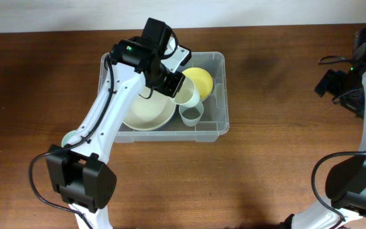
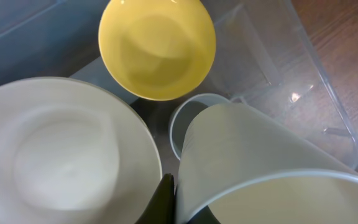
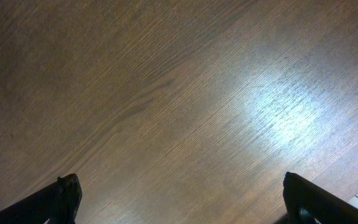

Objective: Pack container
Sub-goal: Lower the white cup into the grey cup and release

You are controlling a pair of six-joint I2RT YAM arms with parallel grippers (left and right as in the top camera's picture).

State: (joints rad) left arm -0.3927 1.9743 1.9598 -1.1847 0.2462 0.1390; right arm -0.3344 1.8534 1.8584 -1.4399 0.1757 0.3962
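Overhead: left gripper (image 1: 174, 84) seemingly grips white cup (image 1: 187, 95) over container (image 1: 223, 95); right gripper (image 3: 179, 186) spread wide.

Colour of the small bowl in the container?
Yellow bowl; clearest in the left wrist view.

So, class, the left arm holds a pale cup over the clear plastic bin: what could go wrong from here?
The pale translucent plastic cup in the left gripper seems pinched only at one side, so it may slip. It hangs close over the pale-rimmed cup in the clear rectangular plastic container; lowering could tip that instead of nesting. The round yellow bowl beside it leaves little room and could get knocked.
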